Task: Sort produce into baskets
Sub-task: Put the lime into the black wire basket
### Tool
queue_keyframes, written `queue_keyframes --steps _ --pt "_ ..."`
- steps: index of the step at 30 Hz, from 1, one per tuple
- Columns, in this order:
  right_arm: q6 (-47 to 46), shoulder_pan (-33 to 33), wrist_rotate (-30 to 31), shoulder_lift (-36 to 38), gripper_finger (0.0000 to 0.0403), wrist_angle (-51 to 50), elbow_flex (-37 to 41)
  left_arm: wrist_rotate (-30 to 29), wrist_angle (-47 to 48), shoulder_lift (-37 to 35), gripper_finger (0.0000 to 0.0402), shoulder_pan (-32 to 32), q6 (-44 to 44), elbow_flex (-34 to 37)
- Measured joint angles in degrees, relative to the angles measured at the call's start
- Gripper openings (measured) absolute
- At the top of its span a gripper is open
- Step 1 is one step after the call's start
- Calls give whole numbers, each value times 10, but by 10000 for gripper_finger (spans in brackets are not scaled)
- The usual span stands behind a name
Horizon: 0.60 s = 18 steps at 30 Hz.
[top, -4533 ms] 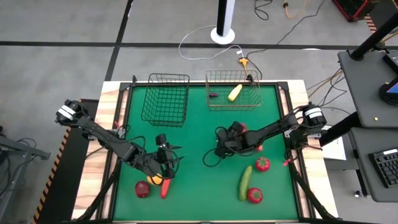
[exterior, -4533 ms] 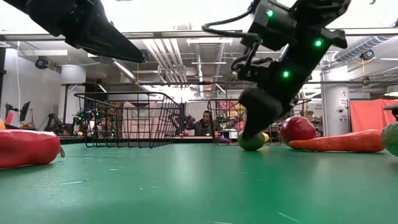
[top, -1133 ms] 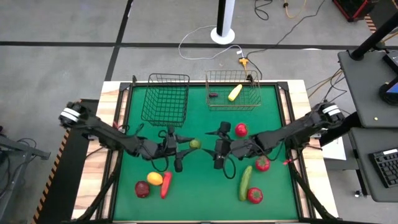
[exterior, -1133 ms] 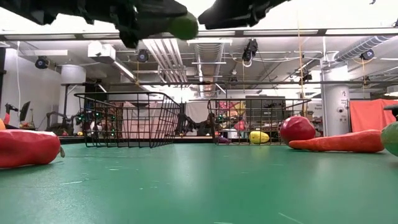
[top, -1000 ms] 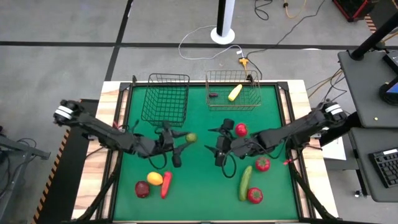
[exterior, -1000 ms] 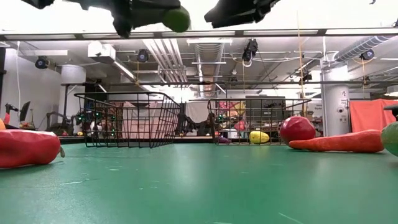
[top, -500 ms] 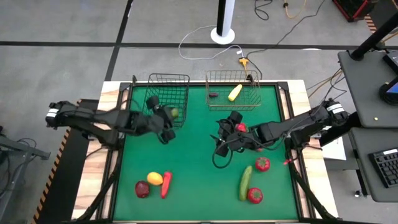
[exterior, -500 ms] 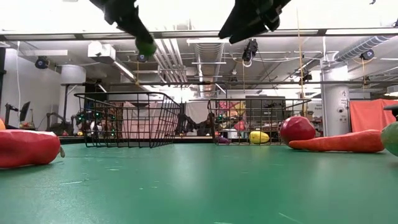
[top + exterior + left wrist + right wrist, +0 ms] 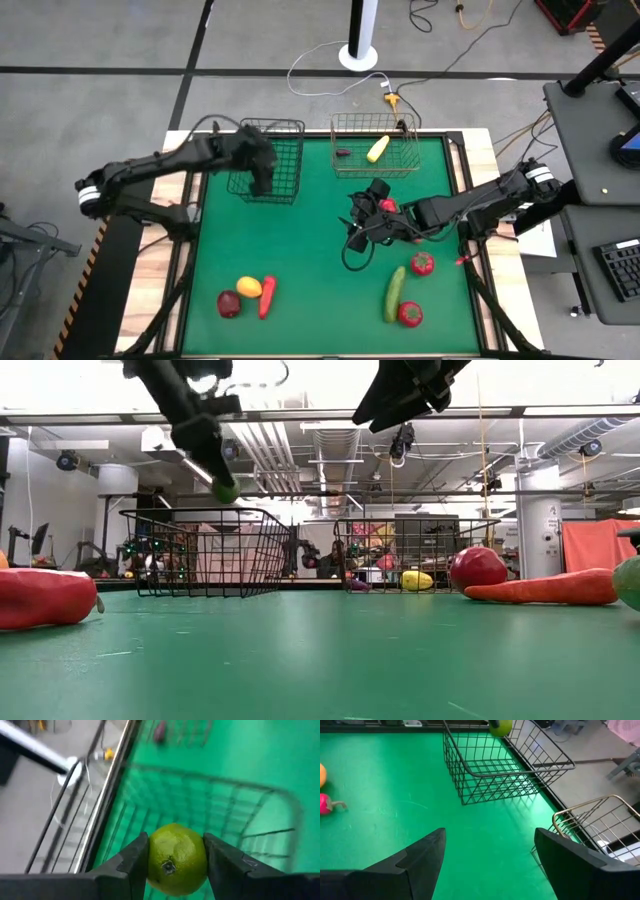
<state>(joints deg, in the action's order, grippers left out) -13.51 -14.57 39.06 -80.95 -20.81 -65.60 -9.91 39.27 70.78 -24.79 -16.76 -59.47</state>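
Note:
A green lime hangs above the black wire basket with my left gripper shut on it. The lime also shows in the low view. My right gripper stands open in the air over the table's middle, next to a red round fruit, with nothing between its fingers. The lighter wire basket at the far edge holds a yellow piece and a small purple piece. My left gripper pinches the lime by two opposite sides between its two fingers, at their free ends. The fingers slant down from the table's left side. The lime hangs lifted clear, above the black basket's open top.
On the near left lie a dark red fruit, an orange-yellow fruit and a long red piece. On the near right lie a red fruit, a cucumber and another red fruit.
My left gripper has swung from the table's middle toward the far left, carrying the lime, and has tipped downward; it now stands over the black basket. My right gripper has risen well up from the table and turned.

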Motion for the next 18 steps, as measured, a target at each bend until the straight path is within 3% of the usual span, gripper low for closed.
queue_keyframes --steps 3,6,9,18 --pt "0 0 0 0 295 0 0 4 33 29 145 -59 9 -21" --pt "0 0 0 0 297 1 0 4 54 69 145 -91 71 -47" --pt "0 2 0 0 296 1 0 5 56 112 145 -94 109 -66" --pt "1 6 0 0 297 -1 0 5 64 223 145 -103 102 -118"
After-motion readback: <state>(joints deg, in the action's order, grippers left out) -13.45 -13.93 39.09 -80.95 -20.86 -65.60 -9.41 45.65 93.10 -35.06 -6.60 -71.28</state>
